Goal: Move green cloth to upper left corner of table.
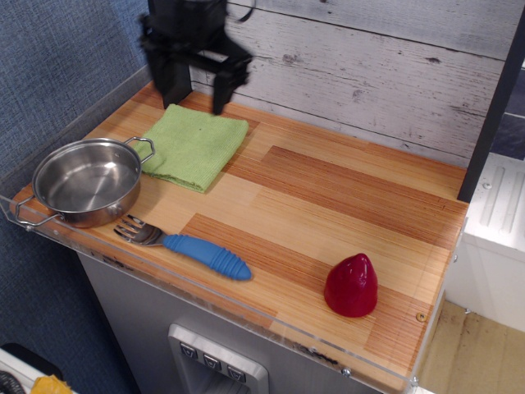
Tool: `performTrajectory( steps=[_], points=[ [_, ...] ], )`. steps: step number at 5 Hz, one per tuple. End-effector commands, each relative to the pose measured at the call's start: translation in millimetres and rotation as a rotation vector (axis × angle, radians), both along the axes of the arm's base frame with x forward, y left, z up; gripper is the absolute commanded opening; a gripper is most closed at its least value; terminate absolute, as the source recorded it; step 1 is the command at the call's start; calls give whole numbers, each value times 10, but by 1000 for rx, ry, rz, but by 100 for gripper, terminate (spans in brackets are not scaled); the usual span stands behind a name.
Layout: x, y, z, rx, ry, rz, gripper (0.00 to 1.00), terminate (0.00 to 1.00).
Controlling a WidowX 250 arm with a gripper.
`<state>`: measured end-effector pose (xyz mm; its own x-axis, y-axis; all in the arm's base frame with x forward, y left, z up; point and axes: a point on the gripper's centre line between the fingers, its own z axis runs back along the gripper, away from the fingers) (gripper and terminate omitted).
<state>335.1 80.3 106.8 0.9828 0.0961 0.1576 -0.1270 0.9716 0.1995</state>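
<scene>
Cloth: green cloth (194, 144) lies flat just below my tool (197, 94), at the bench's (344, 205) upper left.
Tool: jaws spread, empty.
Progress: I judge placement done.

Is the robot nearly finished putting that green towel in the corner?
Looks done: the green cloth lies flat at the table's far left corner, beside the steel pan. The gripper hangs open above it, holding nothing. Nothing obvious left but pulling away.
</scene>
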Motion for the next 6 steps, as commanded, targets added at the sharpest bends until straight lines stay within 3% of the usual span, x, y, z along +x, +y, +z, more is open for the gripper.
performTrajectory(
  steps=[1, 2, 4, 5, 6],
  points=[
    [-193, -775, 383, -84, -114, -158, 100, 0],
    [-272, -1146, 467, -71, -119, -264, 100, 0],
    [-665, -1245, 646, -96, -98, -252, 100, 0],
    [-665, -1245, 646, -96, -98, -252, 100, 0],
    [-665, -1245, 646, -96, -98, -252, 100, 100]
  ],
)
